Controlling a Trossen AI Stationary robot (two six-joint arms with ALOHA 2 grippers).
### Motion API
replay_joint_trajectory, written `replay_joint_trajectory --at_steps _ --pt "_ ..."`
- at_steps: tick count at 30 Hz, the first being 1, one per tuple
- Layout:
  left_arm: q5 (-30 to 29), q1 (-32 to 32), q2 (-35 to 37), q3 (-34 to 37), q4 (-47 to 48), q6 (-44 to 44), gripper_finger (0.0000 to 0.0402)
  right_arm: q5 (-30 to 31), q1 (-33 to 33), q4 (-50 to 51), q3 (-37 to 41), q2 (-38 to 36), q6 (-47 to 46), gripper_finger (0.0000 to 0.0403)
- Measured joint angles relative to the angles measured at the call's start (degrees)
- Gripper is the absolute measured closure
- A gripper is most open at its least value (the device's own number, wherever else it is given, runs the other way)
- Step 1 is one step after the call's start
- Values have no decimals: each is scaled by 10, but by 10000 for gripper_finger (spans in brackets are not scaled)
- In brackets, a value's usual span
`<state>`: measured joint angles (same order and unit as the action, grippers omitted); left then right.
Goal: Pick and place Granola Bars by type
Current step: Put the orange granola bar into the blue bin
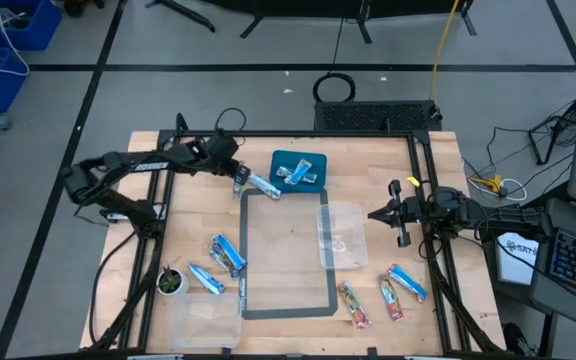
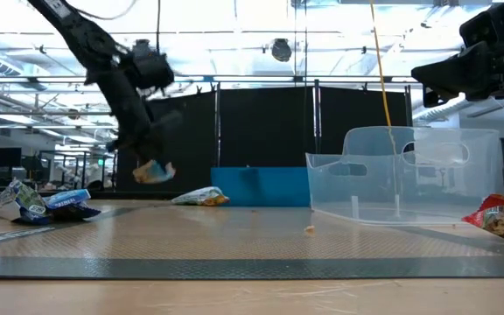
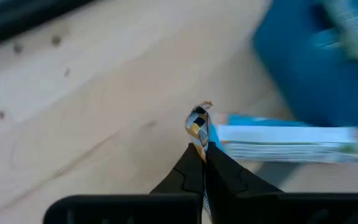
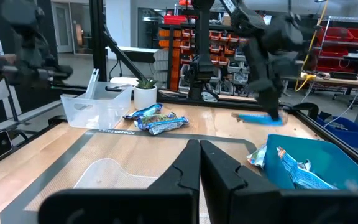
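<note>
The left gripper (image 1: 240, 180) is clamped on the end of a blue-and-white bar (image 1: 264, 186). The high view places this bar over the desk (image 1: 298, 150), to the left of the blue tray (image 1: 280, 160). The left wrist view shows what the high view does not: the fingers (image 3: 188, 174) pinch only the crimped wrapper end, and only a narrow part of the bar (image 3: 284, 144) shows beyond them. The low view shows the bar (image 2: 154, 171) hanging clear above the desk surface.

The blue tray already holds blue-wrapped bars (image 1: 300, 174); the right wrist view shows them lying inside its wall (image 4: 328, 163).

Three more blue bars (image 1: 224, 254) lie near the left edge of the grey mat (image 1: 244, 300), close to a small potted plant (image 1: 171, 282). Two red-patterned bars (image 1: 354, 304) and one blue bar (image 1: 406, 282) lie on the desk at the front right, near the clear bin (image 1: 350, 212). A second clear bin (image 1: 204, 318) stands at the front left.

The right gripper (image 1: 400, 214) waits at the right side of the desk, beside the clear bin, with its fingers together and holding nothing, as the right wrist view shows (image 4: 199, 163).
</note>
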<state>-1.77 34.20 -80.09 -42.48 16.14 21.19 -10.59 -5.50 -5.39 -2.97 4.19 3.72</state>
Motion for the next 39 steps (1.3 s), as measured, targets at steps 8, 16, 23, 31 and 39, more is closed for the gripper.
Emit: replay_joint_trajectory --at_steps 8,16,23,31,39 --pt "-8 -73 125 0 -17 -44 398 0 0 0 0 0 0 399" --pt "1 -159 180 0 -94 -230 398 0 0 0 0 0 0 399" --pt "-18 -253 139 0 -182 -491 398 0 0 0 0 0 0 399" --pt "-50 -262 51 0 -354 -670 385 0 0 0 0 0 0 398" --pt "34 -170 -11 -2 -446 -600 395 0 0 0 0 0 0 399"
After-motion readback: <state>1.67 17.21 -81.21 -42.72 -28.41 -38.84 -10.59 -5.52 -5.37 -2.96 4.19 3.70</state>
